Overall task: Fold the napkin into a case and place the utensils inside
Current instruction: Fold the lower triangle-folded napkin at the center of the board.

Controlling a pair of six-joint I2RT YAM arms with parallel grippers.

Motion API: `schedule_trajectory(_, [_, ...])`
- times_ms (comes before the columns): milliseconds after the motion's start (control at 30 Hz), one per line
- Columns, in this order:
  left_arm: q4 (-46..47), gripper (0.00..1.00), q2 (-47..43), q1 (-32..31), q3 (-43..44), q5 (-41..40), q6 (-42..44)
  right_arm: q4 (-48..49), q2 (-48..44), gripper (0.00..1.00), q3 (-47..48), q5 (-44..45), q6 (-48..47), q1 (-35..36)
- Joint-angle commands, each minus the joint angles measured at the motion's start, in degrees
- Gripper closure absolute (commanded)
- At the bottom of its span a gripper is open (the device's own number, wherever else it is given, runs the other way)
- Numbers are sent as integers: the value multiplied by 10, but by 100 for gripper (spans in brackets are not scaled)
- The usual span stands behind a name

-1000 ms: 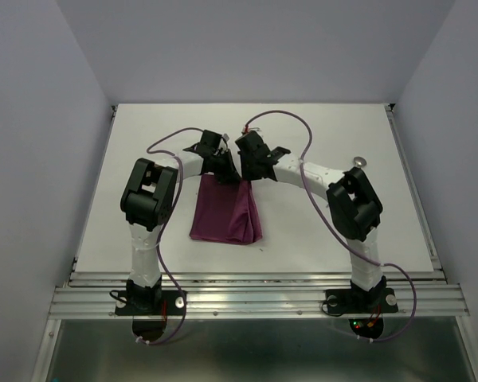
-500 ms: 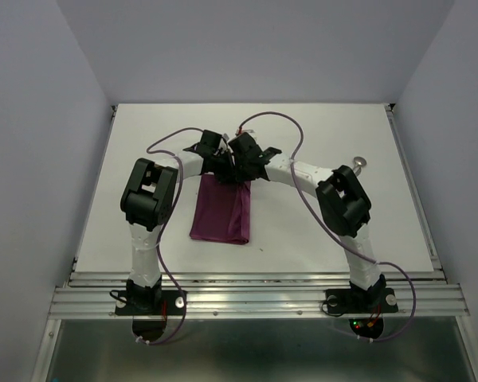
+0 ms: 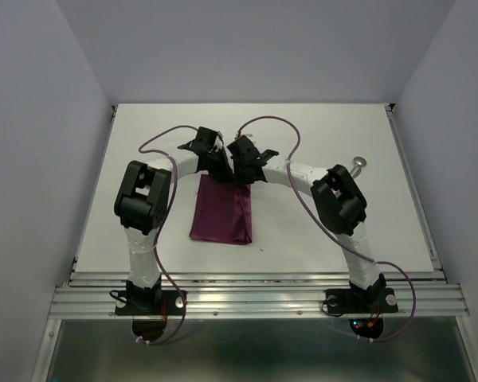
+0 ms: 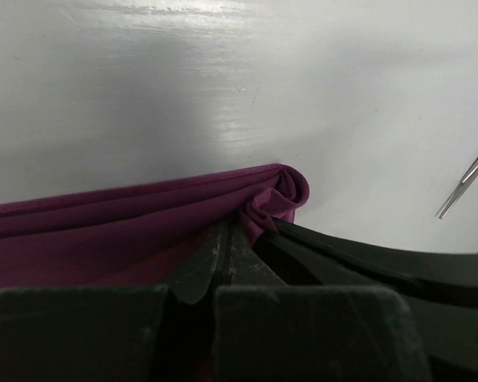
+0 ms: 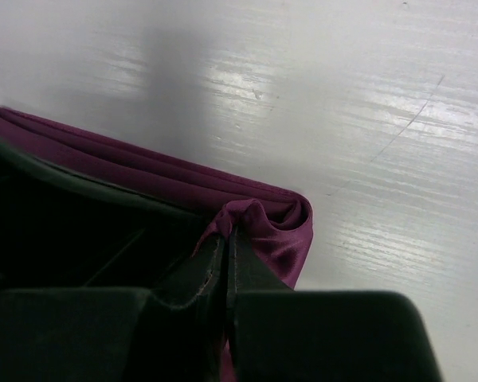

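Note:
The plum-purple napkin (image 3: 221, 213) lies folded into a narrow rectangle in the middle of the table. Both grippers meet at its far edge. My left gripper (image 3: 221, 173) is shut on the cloth's far edge, and the left wrist view shows its tips (image 4: 227, 231) pinching bunched napkin (image 4: 103, 231). My right gripper (image 3: 240, 180) is shut on the neighbouring corner, where folded layers of napkin (image 5: 279, 231) curl around its tips (image 5: 227, 229). A spoon (image 3: 358, 162) lies at the right, partly behind the right arm. A thin silver rod-like utensil (image 4: 466, 179) shows at the left wrist view's right edge.
The white table (image 3: 143, 231) is walled by grey panels on three sides, with a metal rail (image 3: 255, 298) along the near edge. Purple cables (image 3: 275, 119) loop above both wrists. The two arms' wrists sit very close together.
My right gripper has moved down and slightly left, carrying the napkin's right flap with it. The cloth has gone from a wider flared shape to a narrow rectangle.

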Motion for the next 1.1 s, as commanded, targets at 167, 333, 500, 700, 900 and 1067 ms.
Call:
schedule_trajectory(167, [-20,100,-69,34,-28,-21,21,14,8,99,17,-12,5,6])
schedule_trajectory(333, [-9,100,-49,39,-58,-27,22,16,5,99,18,-13,4,6])
schedule_trajectory(500, [5,100,-35,39,-78,-25,12,16,10,99,28,-10,5,6])
schedule_trajectory(700, [13,100,-32,39,-93,-28,3,12,15,99,36,-10,15,6])
schedule_trajectory(900, [19,100,-29,39,-100,-25,-1,5,24,99,52,-4,22,6])
schedule_trajectory(1067, [20,100,-34,39,-103,-28,-3,4,39,99,59,5,32,6])
